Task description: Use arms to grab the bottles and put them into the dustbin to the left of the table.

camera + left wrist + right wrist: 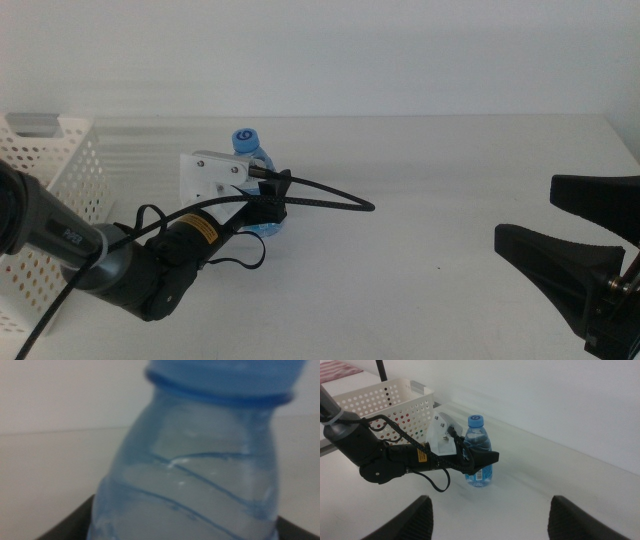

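Observation:
A small clear water bottle with a blue cap (248, 142) stands upright on the white table (440, 180), just right of the white perforated dustbin (55, 165). My left gripper (270, 203) reaches in from the left and is closing around the bottle's body. In the left wrist view the bottle (200, 470) fills the frame between the dark jaws. The right wrist view shows the bottle (477, 447), the left gripper (480, 457) and the dustbin (385, 400). My right gripper (527, 212) is open and empty at the lower right. The tea bottle and the red can are out of view.
The left arm's black cable (330, 195) loops out to the right of the bottle. The white camera mount (210, 170) sits above the left wrist, between the bottle and the dustbin. The table's back edge meets a plain wall.

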`<state>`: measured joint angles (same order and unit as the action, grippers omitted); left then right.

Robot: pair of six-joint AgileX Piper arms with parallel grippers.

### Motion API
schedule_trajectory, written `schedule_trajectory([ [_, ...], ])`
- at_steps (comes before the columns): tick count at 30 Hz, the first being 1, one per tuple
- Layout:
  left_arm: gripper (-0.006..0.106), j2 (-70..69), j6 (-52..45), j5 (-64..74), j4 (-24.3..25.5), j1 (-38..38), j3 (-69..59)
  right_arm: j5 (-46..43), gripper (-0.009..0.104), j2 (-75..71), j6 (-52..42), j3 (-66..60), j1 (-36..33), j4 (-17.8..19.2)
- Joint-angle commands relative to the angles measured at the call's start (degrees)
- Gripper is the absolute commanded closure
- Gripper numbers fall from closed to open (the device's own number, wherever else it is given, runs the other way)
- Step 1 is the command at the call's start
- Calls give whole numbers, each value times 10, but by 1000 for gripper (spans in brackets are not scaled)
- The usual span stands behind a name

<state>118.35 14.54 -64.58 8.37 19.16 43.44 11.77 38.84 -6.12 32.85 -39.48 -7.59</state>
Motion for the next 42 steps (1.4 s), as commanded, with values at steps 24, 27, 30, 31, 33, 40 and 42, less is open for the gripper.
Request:
schedule_trajectory([
  [24,105,-376,51,382,98,1,-13,-46,35,-3,-6,13,4,3],
  [27,105,-425,68,461,98,1,3,-46,35,-3,-6,13,4,3],
  [30,105,-462,86,571,98,1,34,-46,35,-3,-6,13,4,3],
  [31,105,-472,88,622,98,1,49,-46,35,-3,-6,13,4,3],
  [33,105,-486,88,688,98,1,71,-46,35,-3,-6,13,4,3],
  [40,105,-494,19,1003,86,-1,200,-46,35,-3,-6,13,4,3],
  [42,105,-485,-54,1074,51,-18,245,-46,35,-3,-6,13,4,3],
])
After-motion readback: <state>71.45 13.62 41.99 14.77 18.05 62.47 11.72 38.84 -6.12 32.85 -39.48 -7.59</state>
